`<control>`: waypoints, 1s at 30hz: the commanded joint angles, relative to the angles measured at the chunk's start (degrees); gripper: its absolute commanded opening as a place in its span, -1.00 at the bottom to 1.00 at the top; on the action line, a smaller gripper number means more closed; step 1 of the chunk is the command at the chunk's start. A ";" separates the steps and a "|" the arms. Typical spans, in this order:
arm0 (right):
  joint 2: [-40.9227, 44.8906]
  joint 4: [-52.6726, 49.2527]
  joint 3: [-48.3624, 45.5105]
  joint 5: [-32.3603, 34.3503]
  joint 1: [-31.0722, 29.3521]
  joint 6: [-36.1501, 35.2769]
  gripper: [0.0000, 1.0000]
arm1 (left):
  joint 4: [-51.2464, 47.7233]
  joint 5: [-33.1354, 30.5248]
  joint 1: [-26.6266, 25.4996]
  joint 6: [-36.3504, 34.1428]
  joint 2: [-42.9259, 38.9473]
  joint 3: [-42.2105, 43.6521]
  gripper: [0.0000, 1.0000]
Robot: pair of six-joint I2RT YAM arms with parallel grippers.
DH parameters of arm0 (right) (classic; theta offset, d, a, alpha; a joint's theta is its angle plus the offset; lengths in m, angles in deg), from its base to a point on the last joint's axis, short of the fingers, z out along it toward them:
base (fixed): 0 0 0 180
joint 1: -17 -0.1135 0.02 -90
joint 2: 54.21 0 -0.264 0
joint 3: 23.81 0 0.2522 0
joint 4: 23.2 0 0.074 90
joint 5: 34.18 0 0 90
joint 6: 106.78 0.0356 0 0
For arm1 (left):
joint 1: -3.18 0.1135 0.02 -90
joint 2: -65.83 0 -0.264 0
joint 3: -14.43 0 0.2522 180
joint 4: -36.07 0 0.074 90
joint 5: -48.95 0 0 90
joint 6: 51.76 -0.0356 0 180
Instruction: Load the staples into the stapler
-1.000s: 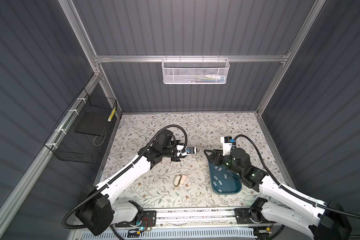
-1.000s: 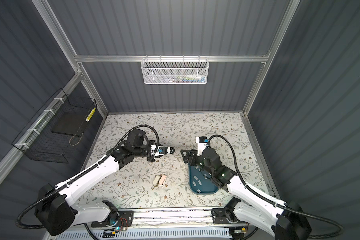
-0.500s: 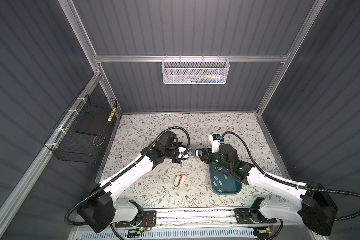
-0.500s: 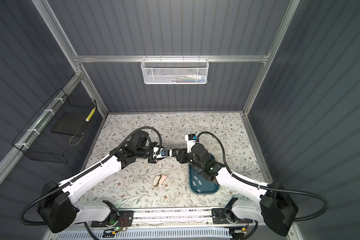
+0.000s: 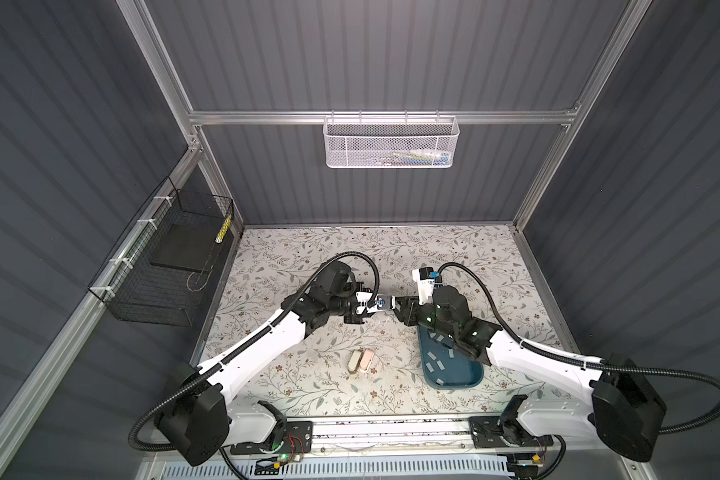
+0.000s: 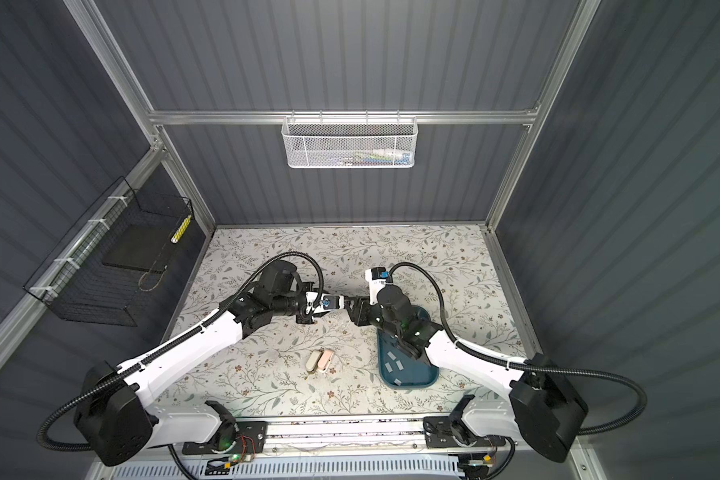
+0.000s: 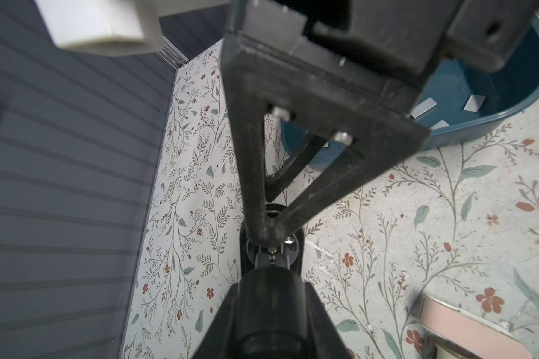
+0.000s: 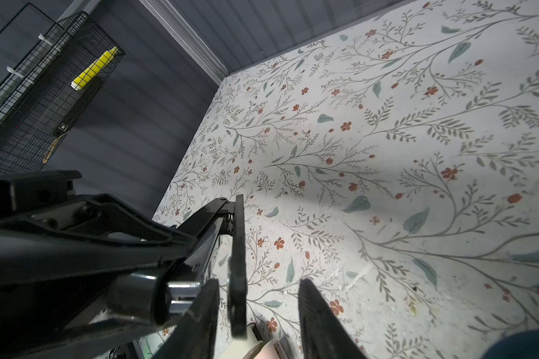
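Note:
My left gripper [image 5: 371,305] is shut on a small dark stapler [image 5: 382,302] with silver parts, held above the middle of the table. In the left wrist view the stapler [image 7: 271,248] sits just past my fingers. My right gripper [image 5: 398,306] meets it from the right. In the right wrist view the right gripper [image 8: 259,310] is open. The stapler's thin black arm [image 8: 237,255] stands between its fingers, close to one finger [image 8: 199,320] and apart from the other. I see no strip between them. The staples [image 5: 433,365] lie loose in the blue tray [image 5: 462,374].
A beige stapler [image 5: 354,359] and a pink stapler [image 5: 366,359] lie side by side on the floral table, in front of the grippers. A white mesh basket [image 5: 391,143] hangs on the back wall. A black wire basket [image 5: 163,266] hangs on the left wall.
My right gripper has swung left from above the tray to the held stapler, and its jaws have narrowed. My left gripper, still holding the stapler, has barely moved.

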 commanded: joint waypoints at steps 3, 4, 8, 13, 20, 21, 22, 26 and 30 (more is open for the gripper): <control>-2.53 1.57 2.75 -0.80 -0.49 0.52 -0.17 | 3.31 0.60 0.12 0.13 -3.01 0.23 -1.00; -2.83 1.72 2.73 -0.63 -0.50 0.55 -0.20 | 3.49 0.60 0.12 0.11 -3.21 0.46 -1.00; -3.31 2.11 2.61 1.13 -0.44 0.52 -0.38 | 3.68 0.80 0.23 0.19 -3.53 0.63 -1.00; -3.58 2.12 2.52 2.23 -0.42 -0.24 -0.60 | 4.50 2.52 1.33 1.36 -4.35 0.88 -1.00; -4.12 2.75 1.75 3.10 0.78 -0.71 -0.84 | 5.50 5.72 3.36 2.03 -5.63 1.47 -1.00; -4.33 3.14 1.47 2.85 1.17 -0.57 -0.86 | 5.65 5.79 3.61 2.03 -5.87 1.53 -1.00; -4.53 3.35 1.32 2.64 1.62 -0.34 -0.88 | 5.88 5.84 3.84 2.08 -6.10 1.62 -1.00; -5.59 3.88 0.88 2.01 3.28 0.22 -0.95 | 6.82 6.53 4.75 2.47 -7.01 2.18 -1.00; -6.61 4.80 0.41 1.45 4.62 0.25 -1.00 | 7.65 7.59 5.61 2.55 -7.99 2.72 -1.00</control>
